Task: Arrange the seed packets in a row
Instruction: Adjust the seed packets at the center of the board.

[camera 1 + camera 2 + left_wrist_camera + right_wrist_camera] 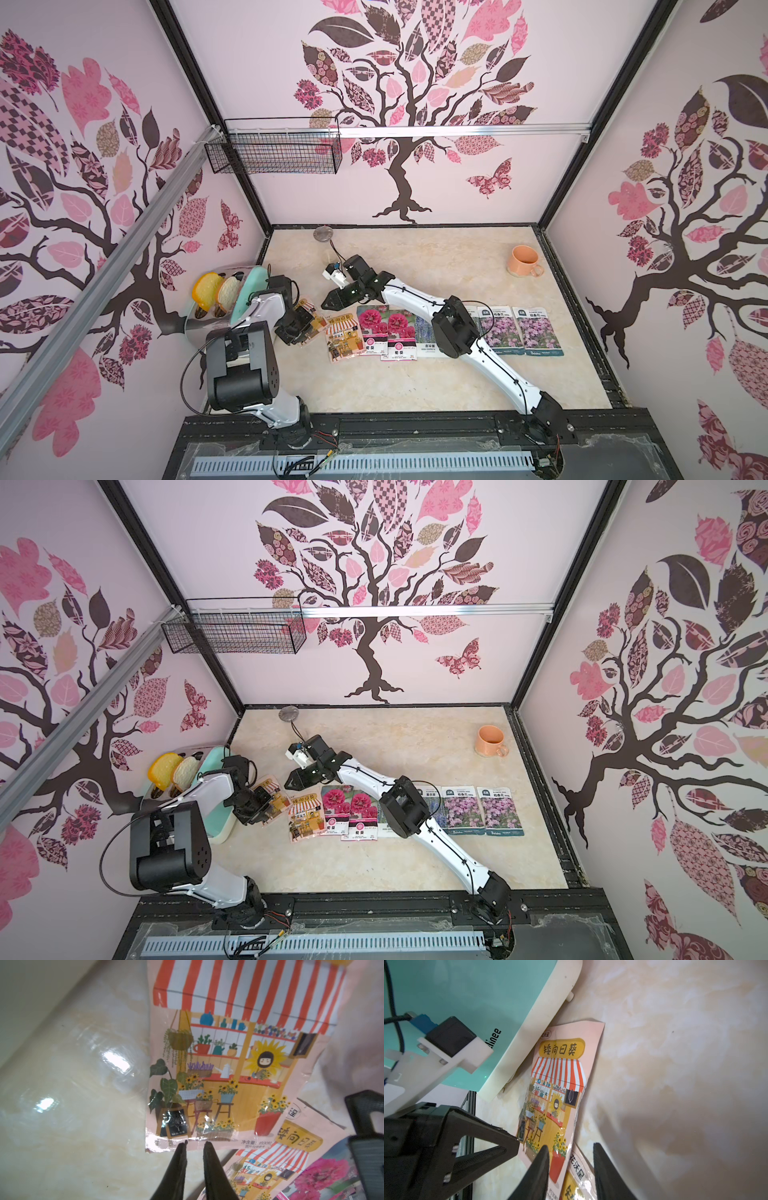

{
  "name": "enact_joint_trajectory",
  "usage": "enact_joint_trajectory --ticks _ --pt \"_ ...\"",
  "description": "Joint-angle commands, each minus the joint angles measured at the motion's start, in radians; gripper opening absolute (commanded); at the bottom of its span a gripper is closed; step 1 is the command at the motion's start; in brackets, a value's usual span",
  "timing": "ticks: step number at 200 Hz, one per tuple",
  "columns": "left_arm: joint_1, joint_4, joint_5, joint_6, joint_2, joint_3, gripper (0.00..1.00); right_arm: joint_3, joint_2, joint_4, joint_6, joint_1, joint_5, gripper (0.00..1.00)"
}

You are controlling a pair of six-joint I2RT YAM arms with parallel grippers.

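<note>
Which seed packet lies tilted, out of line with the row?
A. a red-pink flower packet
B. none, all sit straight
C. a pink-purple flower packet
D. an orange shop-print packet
D: the orange shop-print packet lies askew next to the teal appliance, with the left gripper at its edge, jaws slightly apart.

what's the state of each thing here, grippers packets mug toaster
left gripper: narrowly open, tips at tilted orange packet edge
right gripper: open, holding nothing
tilted orange packet: lying askew beside toaster, not aligned with row
row of packets: flat, side by side, some overlapping
mug: upright
bread slices: standing in toaster slots
</note>
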Motion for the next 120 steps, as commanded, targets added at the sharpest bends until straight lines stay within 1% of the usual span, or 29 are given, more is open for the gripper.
enact_joint_trajectory --ticks 1,53,93,120 --pt "0.009 -0.003 -0.002 0.009 0.01 -0.017 0.19 0.003 0.022 0.001 -0.004 0.001 -0.018 0.38" --pt "0.018 -0.001 -0.039 0.002 0.016 -0.028 0.19 -0.005 0.029 0.001 -0.003 0.017 -0.017 0.38" --pt "0.066 -0.017 -0.052 -0.001 0.031 -0.044 0.19 -0.025 0.01 0.011 -0.003 0.018 -0.015 0.38" --pt "0.074 -0.029 -0.061 -0.007 0.055 -0.036 0.18 -0.035 0.002 0.018 0.003 0.02 -0.024 0.38"
